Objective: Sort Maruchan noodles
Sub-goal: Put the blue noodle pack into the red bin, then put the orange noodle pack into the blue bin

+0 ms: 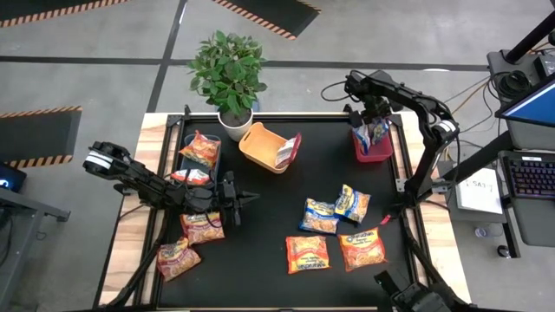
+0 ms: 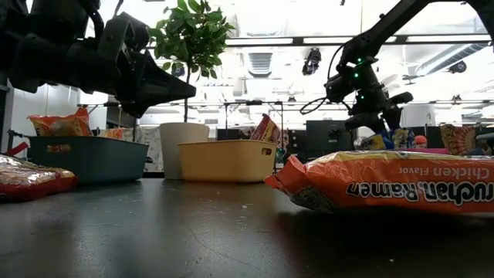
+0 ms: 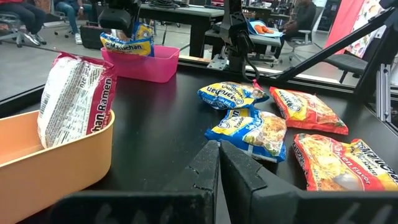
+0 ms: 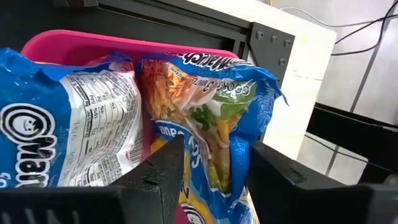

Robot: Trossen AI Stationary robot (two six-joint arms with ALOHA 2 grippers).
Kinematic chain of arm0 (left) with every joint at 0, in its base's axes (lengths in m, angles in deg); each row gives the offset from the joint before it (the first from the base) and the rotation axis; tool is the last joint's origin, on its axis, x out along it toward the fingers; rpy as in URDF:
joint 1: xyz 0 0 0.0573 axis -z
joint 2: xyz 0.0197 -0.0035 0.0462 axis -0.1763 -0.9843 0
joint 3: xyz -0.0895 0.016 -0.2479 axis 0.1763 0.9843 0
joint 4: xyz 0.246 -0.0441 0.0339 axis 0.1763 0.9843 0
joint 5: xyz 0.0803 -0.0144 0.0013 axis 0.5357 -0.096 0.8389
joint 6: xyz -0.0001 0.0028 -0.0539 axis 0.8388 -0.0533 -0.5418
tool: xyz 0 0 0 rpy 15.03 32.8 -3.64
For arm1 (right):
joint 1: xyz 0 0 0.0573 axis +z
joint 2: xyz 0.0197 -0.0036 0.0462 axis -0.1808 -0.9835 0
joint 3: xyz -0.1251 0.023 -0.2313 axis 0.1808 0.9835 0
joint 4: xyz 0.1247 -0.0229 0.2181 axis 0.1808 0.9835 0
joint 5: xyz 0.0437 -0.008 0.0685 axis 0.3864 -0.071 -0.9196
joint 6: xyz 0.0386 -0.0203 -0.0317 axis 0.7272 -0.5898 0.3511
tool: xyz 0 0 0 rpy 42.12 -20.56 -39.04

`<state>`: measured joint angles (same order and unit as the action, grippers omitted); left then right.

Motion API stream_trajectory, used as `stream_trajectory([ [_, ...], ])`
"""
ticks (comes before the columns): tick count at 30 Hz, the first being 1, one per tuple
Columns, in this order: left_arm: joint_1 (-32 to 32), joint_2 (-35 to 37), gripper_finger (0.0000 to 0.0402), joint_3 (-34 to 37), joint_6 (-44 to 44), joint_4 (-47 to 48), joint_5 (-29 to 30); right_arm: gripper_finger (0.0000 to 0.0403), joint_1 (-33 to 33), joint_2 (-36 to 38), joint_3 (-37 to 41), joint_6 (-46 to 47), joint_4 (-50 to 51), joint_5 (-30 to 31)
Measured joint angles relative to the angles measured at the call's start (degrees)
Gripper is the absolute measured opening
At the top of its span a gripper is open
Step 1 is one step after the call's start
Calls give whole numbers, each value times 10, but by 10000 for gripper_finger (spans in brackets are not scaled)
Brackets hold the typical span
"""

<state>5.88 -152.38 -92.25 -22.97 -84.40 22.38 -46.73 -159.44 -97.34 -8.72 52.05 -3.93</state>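
Loose Maruchan packets lie flat on the black table: two blue-and-yellow [image 1: 319, 217] [image 1: 352, 204], two orange [image 1: 307, 253] [image 1: 362, 249], and pinkish-red ones [image 1: 202, 227] [image 1: 178, 257] on the left. The orange bin [image 1: 260, 147] has a pinkish-red packet [image 3: 74, 99] leaning on its wall. The dark teal bin [image 1: 186, 143] holds an orange packet [image 1: 201, 149]. My right gripper [image 4: 214, 168] is over the red bin [image 1: 375, 154], shut on a blue packet beside another blue packet [image 4: 62, 143] standing there. My left gripper [image 3: 219, 165] is shut and hovers left of the table's middle, touching nothing. My right gripper pinches a blue-and-yellow packet [image 4: 211, 124] between its two fingers, one on each flat face, coming from above and pointing down. The packet stands upright in the red bin [image 4: 93, 46], next to a second blue packet. Whether its lower end rests on the bin floor is hidden.
A potted plant [image 1: 227, 74] stands at the far edge between the teal and orange bins. The table's raised black rim [image 1: 165, 130] runs round the mat. Bare mat lies between my left gripper and the loose packets on the right.
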Motion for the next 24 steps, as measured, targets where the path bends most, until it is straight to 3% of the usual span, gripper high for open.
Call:
stream_trajectory([
  [10,0,0,0,0,0,0,0,116,0,2,-11,0,10,14],
  [19,0,0,0,0,0,0,0,118,7,4,-127,0,83,31],
  [24,0,0,0,0,-2,0,0,112,65,17,-191,-1,124,25],
])
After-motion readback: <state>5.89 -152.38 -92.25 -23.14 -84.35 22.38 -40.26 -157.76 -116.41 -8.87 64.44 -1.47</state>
